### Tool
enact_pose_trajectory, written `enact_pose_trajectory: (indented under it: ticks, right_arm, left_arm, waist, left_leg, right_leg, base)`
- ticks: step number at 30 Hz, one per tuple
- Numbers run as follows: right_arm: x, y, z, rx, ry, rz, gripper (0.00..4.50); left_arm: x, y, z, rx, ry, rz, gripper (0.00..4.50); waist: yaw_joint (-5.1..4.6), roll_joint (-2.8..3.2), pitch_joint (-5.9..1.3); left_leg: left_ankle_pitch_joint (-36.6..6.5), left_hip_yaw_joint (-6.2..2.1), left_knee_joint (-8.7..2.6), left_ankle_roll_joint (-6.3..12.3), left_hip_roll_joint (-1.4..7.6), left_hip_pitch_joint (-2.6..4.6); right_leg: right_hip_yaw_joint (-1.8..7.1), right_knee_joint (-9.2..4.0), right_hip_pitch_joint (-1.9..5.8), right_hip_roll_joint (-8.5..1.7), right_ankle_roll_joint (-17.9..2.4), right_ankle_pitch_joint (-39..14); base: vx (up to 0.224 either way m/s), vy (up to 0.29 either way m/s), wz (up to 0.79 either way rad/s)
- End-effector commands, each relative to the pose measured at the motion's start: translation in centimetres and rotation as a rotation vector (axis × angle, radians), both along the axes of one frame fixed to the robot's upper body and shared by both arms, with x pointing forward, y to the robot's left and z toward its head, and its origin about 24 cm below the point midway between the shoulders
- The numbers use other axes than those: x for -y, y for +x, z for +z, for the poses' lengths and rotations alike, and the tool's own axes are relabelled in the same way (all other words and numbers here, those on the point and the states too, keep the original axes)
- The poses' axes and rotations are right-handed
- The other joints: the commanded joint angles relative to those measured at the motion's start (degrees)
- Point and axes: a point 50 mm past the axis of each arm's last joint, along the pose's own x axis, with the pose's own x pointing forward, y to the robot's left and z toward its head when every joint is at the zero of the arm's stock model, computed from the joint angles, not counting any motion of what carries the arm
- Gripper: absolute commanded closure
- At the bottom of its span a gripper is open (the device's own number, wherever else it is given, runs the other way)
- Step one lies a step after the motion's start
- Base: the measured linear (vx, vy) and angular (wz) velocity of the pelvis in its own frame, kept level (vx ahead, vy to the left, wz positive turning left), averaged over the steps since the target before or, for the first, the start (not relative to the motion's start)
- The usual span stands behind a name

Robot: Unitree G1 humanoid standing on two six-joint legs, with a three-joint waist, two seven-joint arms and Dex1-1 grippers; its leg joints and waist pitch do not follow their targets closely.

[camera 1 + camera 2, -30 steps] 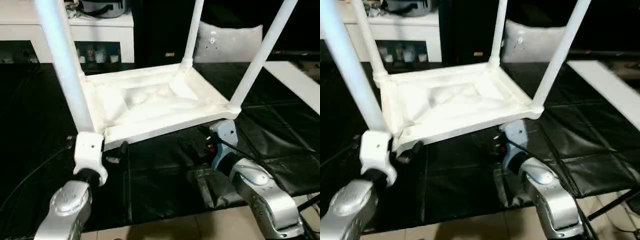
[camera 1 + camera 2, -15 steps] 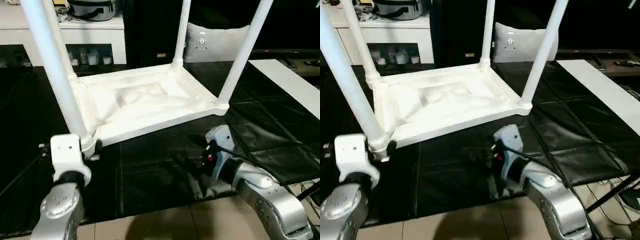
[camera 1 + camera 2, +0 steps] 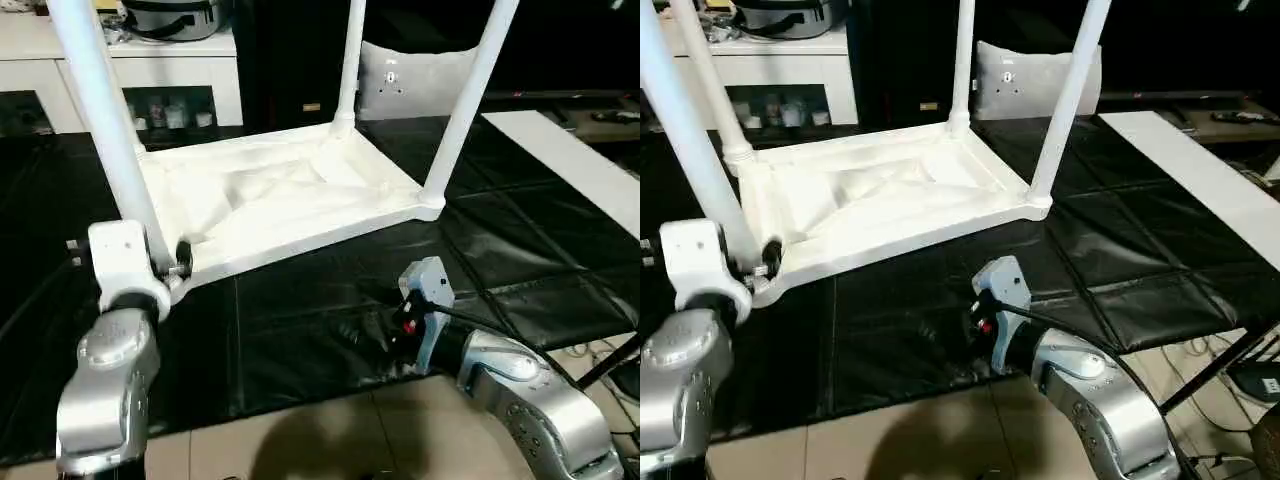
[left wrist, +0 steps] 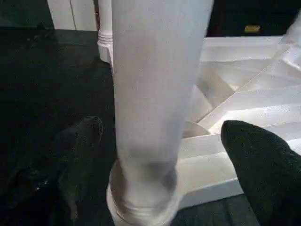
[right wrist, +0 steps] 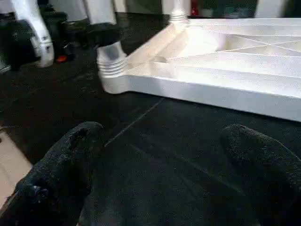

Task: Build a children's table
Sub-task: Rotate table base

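Black mat (image 3: 300,320): leg (image 4: 155,94) between fingers (image 4: 256,160)

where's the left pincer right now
The left pincer is at the near left corner of the upside-down tabletop, open, with its fingers either side of the base of the nearest leg, above the black mat.

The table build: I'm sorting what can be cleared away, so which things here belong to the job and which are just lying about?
Belongs to the job:
- tabletop, lying upside down on the black mat
- four legs, standing in its corner sockets, e.g. near leg

Just lying about:
- white cabinet
- grey-white cushion panel
- long white board
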Motion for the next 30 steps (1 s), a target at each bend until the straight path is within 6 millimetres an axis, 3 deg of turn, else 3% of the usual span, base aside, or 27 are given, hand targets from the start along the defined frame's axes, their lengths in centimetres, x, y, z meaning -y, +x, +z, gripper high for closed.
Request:
enact_pose_trajectory:
  ticks: [1, 2, 3, 4, 5, 6, 7, 8, 9, 10, 11, 12, 13, 14, 15, 16, 17, 18, 19, 20, 21, 22, 24, 26, 28, 30]
  right_arm:
    - [0.0, -0.2, 0.3, -0.001, 0.003, 0.023, 0.0]
    - [0.1, -0.1, 0.3, -0.002, 0.002, 0.016, 0.0]
    - [0.1, -0.1, 0.2, -0.002, 0.0, 0.014, 0.0]
    - [0.1, 0.0, 0.2, -0.002, -0.002, 0.011, 0.0]
    - [0.2, 0.0, 0.2, -0.002, -0.003, 0.009, 0.0]
    - [0.2, 0.1, 0.2, -0.002, -0.003, 0.009, 0.0]
    - [0.2, 0.1, 0.2, -0.002, -0.003, 0.009, 0.0]
    - [0.2, 0.1, 0.2, -0.001, -0.003, 0.009, 0.0]
    - [0.2, 0.2, 0.3, -0.001, -0.002, 0.01, 0.0]
    - [0.2, 0.2, 0.3, 0.0, -0.002, 0.009, 0.0]
    - [0.3, 0.2, 0.3, 0.001, -0.001, 0.008, 0.0]
    - [0.3, 0.3, 0.3, 0.002, -0.001, 0.006, 0.0]
    - [0.3, 0.3, 0.3, 0.002, -0.001, 0.006, 0.0]
    - [0.3, 0.3, 0.4, 0.004, -0.001, 0.005, 0.0]
    - [0.3, 0.3, 0.4, 0.004, -0.001, 0.005, 0.0]
    - [0.3, 0.4, 0.4, 0.004, -0.002, 0.005, 0.0]
    - [0.3, 0.4, 0.4, 0.006, -0.004, 0.007, 0.0]
    - [0.3, 0.4, 0.4, 0.009, -0.005, 0.008, 0.0]
    - [0.3, 0.4, 0.4, 0.01, -0.005, 0.008, 0.0]
    - [0.3, 0.4, 0.4, 0.01, -0.004, 0.009, 0.0]
    - [0.3, 0.4, 0.5, 0.012, -0.004, 0.01, 0.0]
    - [0.3, 0.4, 0.5, 0.013, -0.003, 0.01, 0.0]
    - [0.3, 0.5, 0.6, 0.016, -0.002, 0.012, 0.0]
    - [0.3, 0.5, 0.5, 0.016, -0.004, 0.012, 0.0]
    - [0.3, 0.6, 0.5, 0.018, -0.005, 0.013, 0.0]
    - [0.2, 0.7, 0.5, 0.02, -0.004, 0.014, 0.0]
  left_arm:
    - [0.2, 0.3, -0.3, -0.006, -0.039, -0.022, 0.02]
    - [0.4, 0.9, -0.3, 0.005, -0.071, -0.067, 0.02]
    - [0.4, 1.2, -0.3, 0.01, -0.082, -0.084, 0.02]
    - [0.3, 1.5, -0.4, 0.008, -0.093, -0.096, 0.02]
    - [0.1, 1.8, -0.6, 0.002, -0.101, -0.107, 0.02]
    - [0.0, 2.0, -0.7, -0.002, -0.098, -0.112, 0.02]
    - [-0.4, 2.4, -0.8, -0.01, -0.096, -0.115, 0.02]
    - [-0.5, 2.6, -0.9, -0.012, -0.099, -0.117, 0.02]
    - [-0.8, 3.0, -1.0, -0.016, -0.111, -0.129, 0.02]
    - [-1.0, 3.4, -1.1, -0.011, -0.115, -0.147, 0.02]
    - [-1.1, 3.7, -1.1, -0.004, -0.126, -0.17, 0.02]
    - [-1.2, 4.2, -1.1, -0.004, -0.125, -0.199, 0.02]
    - [-1.2, 4.2, -1.1, -0.004, -0.125, -0.199, 0.02]
    - [-1.4, 4.7, -1.2, -0.015, -0.121, -0.221, 0.02]
    - [-1.4, 4.9, -1.3, -0.02, -0.123, -0.225, 0.02]
    - [-1.4, 4.9, -1.3, -0.022, -0.123, -0.226, 0.02]
    - [-1.8, 5.5, -1.5, -0.042, -0.114, -0.21, 0.02]
    - [-2.3, 5.9, -1.5, -0.051, -0.097, -0.177, 0.02]
    - [-2.4, 6.1, -1.5, -0.052, -0.088, -0.163, 0.02]
    - [-2.4, 6.1, -1.5, -0.051, -0.088, -0.162, 0.02]
    - [-2.5, 6.5, -1.3, -0.039, -0.097, -0.164, 0.02]
    - [-2.3, 6.8, -1.1, -0.025, -0.1, -0.181, 0.02]
    - [-2.0, 7.2, -0.8, 0.006, -0.116, -0.223, 0.02]
    - [-2.0, 7.5, -0.7, 0.007, -0.109, -0.23, 0.02]
    - [-2.1, 7.8, -0.7, 0.005, -0.098, -0.226, 0.02]
    - [-2.2, 8.2, -0.6, 0.011, -0.1, -0.236, 0.02]
  waist:
    - [3.02, 0.5, -2.06]
    - [2.4, -2.77, -1.49]
    - [1.8, -2.74, -1.29]
    - [2.16, -2.03, -1.43]
    - [3.05, -0.52, -1.98]
    - [2.65, -1.01, -1.72]
    - [2.08, 0.97, -1.91]
    - [1.35, 1.86, -1.69]
    - [1.26, 2.18, -1.34]
    - [2.38, 2.47, -0.57]
    - [5.68, 2.03, -0.47]
    - [5.72, -0.47, -1.88]
    - [4.79, -4.07, -2.47]
    - [4.79, -3.91, -1.86]
    - [6.6, -3.28, -2.92]
    - [6.6, -3.28, -2.92]
    - [6.32, -1.64, -3.99]
    - [6.26, -0.34, -3.98]
    - [5.64, -0.02, -3.75]
    - [5.64, -0.02, -3.75]
    - [5.08, -0.09, -3.89]
    - [4.75, -0.46, -3.84]
    - [4.51, -0.8, -3.74]
    - [4.29, -0.9, -3.82]
    - [4.18, -1.03, -3.99]
    - [4.27, -1.1, -4.23]
  left_leg:
    - [-42.6, 1.69, -11.26, -5.98, 3.37, -1.08]
    - [-27.8, 2.42, 3.88, -5.45, -1.42, 8.51]
    - [-14.6, 0.47, 7.73, -2.62, -3.25, 8.77]
    - [-4.5, -2.31, 6.37, -0.52, -1.95, 2.98]
    - [-12.8, -2.68, -0.1, -2.84, 1.1, 2.76]
    - [-22.2, -2.51, -2.75, -2.39, 1.41, 2.5]
    - [-34.5, -3.2, -4.78, -3.04, 2.46, 2.99]
    - [-42.2, -3.59, -6.66, -2.67, 3.54, 3.25]
    - [-45.3, -3.73, -8.03, -2.44, 4.11, 2.69]
    - [-52.7, -2.99, -12.27, -1.71, 5.87, -0.59]
    - [-53.5, -0.29, -13.3, 0.78, 5.97, -2.82]
    - [-40.7, 1.1, -8.0, -1.48, 3.51, 2.49]
    - [-27.8, 0.83, -0.89, -2.51, 0.95, 5.45]
    - [-5.0, -0.43, 6.58, -1.66, -1.55, 5.06]
    - [-1.0, -1.35, 2.04, -1.13, 0.18, 0.62]
    - [-1.0, -1.35, 2.04, -1.13, 0.18, 0.62]
    - [-3.0, -0.79, -2.39, -2.47, 2.1, 2.67]
    - [-8.1, -0.53, -3.35, -2.77, 2.83, 2.58]
    - [-12.3, -0.69, -3.86, -3.44, 3.05, 1.97]
    - [-12.3, -0.69, -3.86, -3.44, 3.05, 1.97]
    - [-14.5, -0.66, -4.14, -4.15, 3.2, 1.5]
    - [-14.4, -0.53, -4.16, -4.1, 3.05, 1.01]
    - [-14.1, -0.28, -4.13, -3.79, 2.92, 0.97]
    - [-12.7, -0.05, -3.98, -3.28, 2.72, 0.92]
    - [-9.0, 0.08, -3.87, -2.58, 2.74, 0.64]
    - [-5.9, 0.29, -3.64, -1.73, 2.64, 0.83]
  right_leg:
    - [2.27, 2.64, 3.27, 0.91, -0.6, -21.5]
    - [1.66, -12.99, -8.03, -2.04, 2.7, -49.8]
    - [3.75, -13.1, -9.14, -5.29, 1.1, -56.9]
    - [6.07, -11.05, -2.02, -8.08, -1.7, -54.8]
    - [3.07, -7.16, 0.5, -4.89, -3.4, -40.0]
    - [1.85, -5.69, -0.16, -1.46, -2.9, -32.8]
    - [0.76, -4.44, 0.27, 0.48, -3.3, -21.0]
    - [0.01, -3.66, 1.19, 0.81, -4.3, -12.4]
    - [-0.54, -2.64, 2.11, 1.02, -4.4, -9.5]
    - [-1.15, 3.73, 5.05, 1.33, -4.0, -3.9]
    - [0.42, 8.46, 5.72, 1.64, -2.2, -2.6]
    - [4.96, 3.85, 1.98, -0.41, 0.3, -25.9]
    - [6.05, -3.31, -1.7, -1.99, 3.2, -43.5]
    - [8.27, -9.68, -4.71, -4.34, 2.0, -68.4]
    - [9.52, -6.16, 1.61, -5.32, 0.2, -52.6]
    - [9.52, -6.16, 1.61, -5.32, 0.2, -52.6]
    - [6.05, -2.11, -0.23, -0.02, -4.4, -17.6]
    - [5.35, -1.45, -0.18, 0.26, -7.5, -8.8]
    - [5.12, -1.69, 0.15, -0.06, -9.8, -6.9]
    - [5.12, -1.69, 0.15, -0.06, -9.8, -6.9]
    - [4.91, -1.97, 0.61, -0.36, -11.1, -6.0]
    - [4.91, -2.2, 1.02, -0.55, -11.2, -6.0]
    - [5.04, -2.61, 0.94, -0.74, -10.9, -7.5]
    - [5.14, -2.84, 1.0, -0.82, -10.5, -8.6]
    - [5.12, -2.57, 1.41, -0.83, -10.8, -5.4]
    - [5.09, -2.45, 1.52, -0.78, -11.2, -2.1]
  base:
    - [-0.017, -0.119, 0.22]
    - [-0.017, -0.119, 0.22]
    - [0.021, -0.079, 0.05]
    - [0.039, 0.024, -0.26]
    - [0.039, 0.024, -0.26]
    - [0.009, 0.033, -0.2]
    - [-0.076, 0.002, 0.01]
    - [-0.076, 0.002, 0.01]
    - [-0.107, 0.011, 0.02]
    - [-0.098, -0.013, 0.11]
    - [-0.098, -0.013, 0.11]
    - [-0.005, -0.096, 0.2]
    - [0.053, -0.149, 0.02]
    - [0.053, -0.149, 0.02]
    - [0.092, -0.086, -0.14]
    - [0.0, 0.0, 0.0]
    - [0.0, 0.0, 0.0]
    - [0.0, 0.0, 0.0]
    - [0.0, 0.0, 0.0]
    - [0.0, 0.0, 0.0]
    - [0.0, 0.0, 0.0]
    - [0.0, 0.0, 0.0]
    - [0.0, 0.0, 0.0]
    - [0.0, 0.0, 0.0]
    - [0.0, 0.0, 0.0]
    - [0.0, 0.0, 0.0]
